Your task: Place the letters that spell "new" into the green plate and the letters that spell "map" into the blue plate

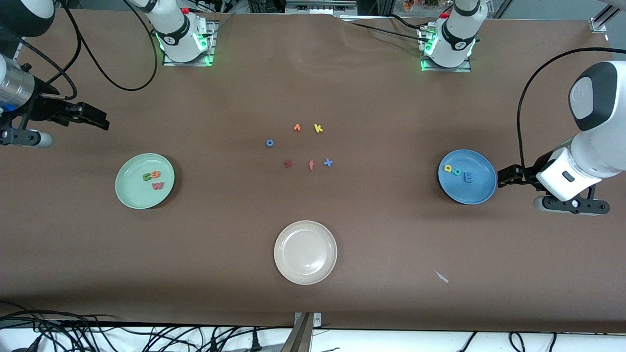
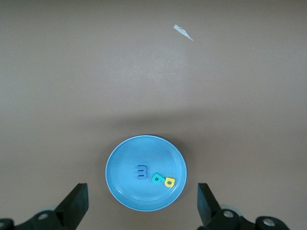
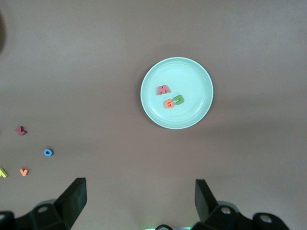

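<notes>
The green plate (image 1: 132, 195) (image 3: 192, 76) holds the olive n (image 1: 147, 177) (image 3: 178, 99), orange e (image 1: 155, 174) (image 3: 169, 103) and pinkish-red w (image 1: 157, 186) (image 3: 163, 89). In the blue plate (image 1: 477, 193) (image 2: 129, 160) lie the yellow a (image 1: 448, 168) (image 2: 169, 181), teal p (image 1: 457, 171) (image 2: 157, 179) and blue m (image 1: 468, 178) (image 2: 141, 171). My left gripper (image 1: 501, 177) (image 2: 141, 192) hangs open and empty by the blue plate's rim, toward the left arm's end. My right gripper (image 1: 100, 120) (image 3: 139, 189) is open and empty over bare table, between its arm's base and the green plate.
A cream-white plate (image 1: 305, 271) sits empty near the front edge. Loose letters lie mid-table: blue o (image 1: 269, 143), orange v (image 1: 297, 127), yellow y (image 1: 318, 128), dark red k (image 1: 288, 163), orange-red f (image 1: 311, 165), blue x (image 1: 328, 163). A paper scrap (image 1: 441, 276) lies by the front.
</notes>
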Available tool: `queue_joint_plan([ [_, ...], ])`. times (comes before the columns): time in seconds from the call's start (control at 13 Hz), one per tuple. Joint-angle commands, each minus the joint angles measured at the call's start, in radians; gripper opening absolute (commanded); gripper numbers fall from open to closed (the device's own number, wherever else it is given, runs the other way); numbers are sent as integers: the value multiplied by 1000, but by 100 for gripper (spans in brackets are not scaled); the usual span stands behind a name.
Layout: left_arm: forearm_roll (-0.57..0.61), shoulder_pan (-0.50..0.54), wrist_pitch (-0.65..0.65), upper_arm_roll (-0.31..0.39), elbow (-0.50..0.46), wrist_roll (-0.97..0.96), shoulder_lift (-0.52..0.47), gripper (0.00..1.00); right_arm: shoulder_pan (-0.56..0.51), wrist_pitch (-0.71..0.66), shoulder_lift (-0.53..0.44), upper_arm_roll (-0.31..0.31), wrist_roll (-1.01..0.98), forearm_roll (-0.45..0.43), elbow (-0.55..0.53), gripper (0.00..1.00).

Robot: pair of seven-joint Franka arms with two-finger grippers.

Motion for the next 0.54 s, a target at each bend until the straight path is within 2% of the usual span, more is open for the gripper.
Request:
queue_joint_plan([
  [0.0, -14, 1, 6, 1, -18, 23, -21, 100, -2, -18, 4, -2, -14, 16, 18, 100],
  [0.46, -14, 2, 7, 1, -19, 23, -12, 100, 0, -19, 4, -2, -14, 16, 18, 100],
])
